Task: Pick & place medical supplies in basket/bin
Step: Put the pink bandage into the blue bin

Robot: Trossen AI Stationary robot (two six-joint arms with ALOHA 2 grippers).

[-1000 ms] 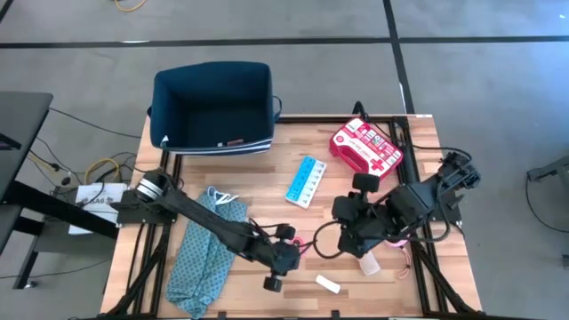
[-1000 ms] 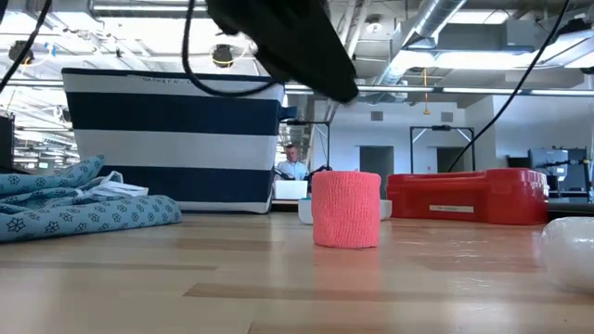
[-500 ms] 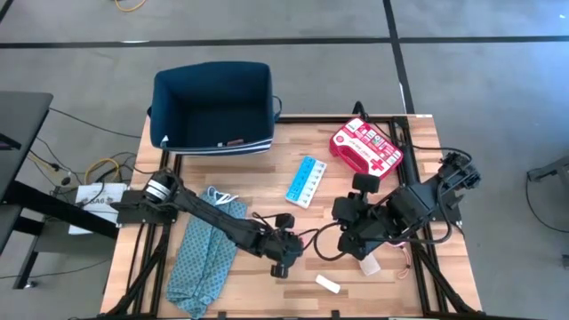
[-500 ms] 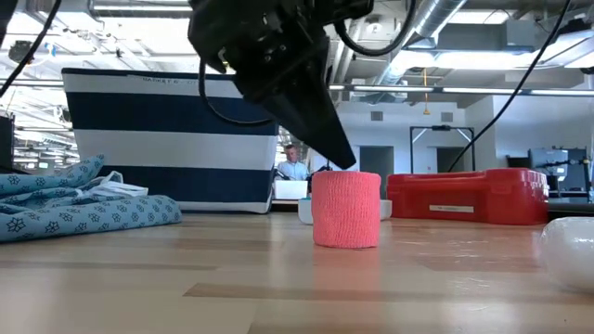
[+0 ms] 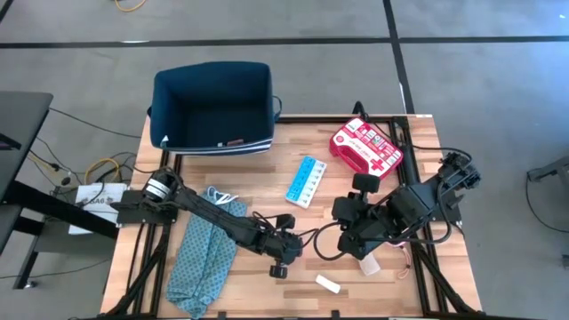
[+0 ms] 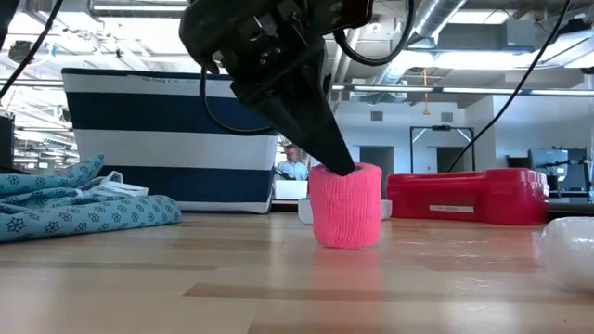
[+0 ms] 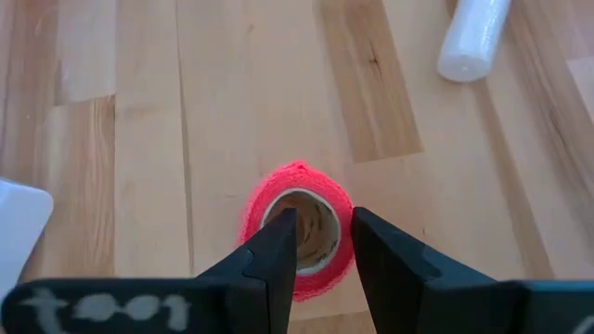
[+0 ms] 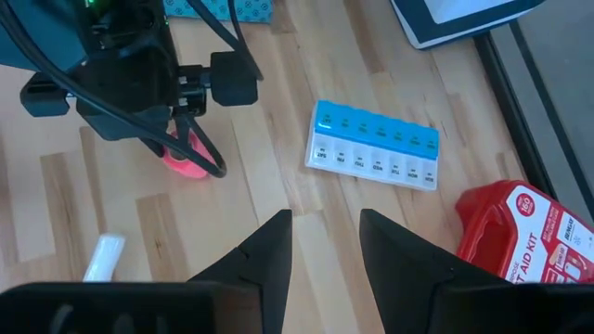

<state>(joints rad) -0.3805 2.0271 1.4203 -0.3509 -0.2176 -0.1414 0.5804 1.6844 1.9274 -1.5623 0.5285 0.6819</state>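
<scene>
A pink tape roll (image 6: 345, 209) stands on end on the wooden table near its middle, hollow core up (image 7: 278, 186). My left gripper (image 7: 320, 232) (image 6: 334, 162) has come down on it from above and is still part open around its wall. My right gripper (image 8: 325, 241) is open and hovers over the table's right part (image 5: 351, 233), touching nothing. The navy bin (image 5: 213, 142) (image 6: 176, 139) stands at the far left edge. The red first-aid case (image 5: 366, 148), the light blue pill box (image 5: 306, 180) and a white packet (image 5: 328, 283) lie on the table. My left gripper is at the pink tape roll's upper rim (image 7: 345, 243), on the side nearest the gripper. One finger (image 7: 278, 246) is inside the hollow core and the other (image 7: 376, 250) outside the wall. The fingers point down from above. The roll stands on the table, tipped slightly.
A teal patterned cloth (image 5: 206, 249) (image 6: 74, 204) lies at the table's near left. A whitish wrapped object (image 5: 369, 264) (image 6: 571, 250) sits under the right arm. Cables trail from both arms. Bare wood shows between the roll and the bin.
My left gripper has moved down and a little toward the far edge, until its fingertips reached the pink tape roll's top. The roll has stayed where it was on the table but now leans slightly. The right arm has kept still.
</scene>
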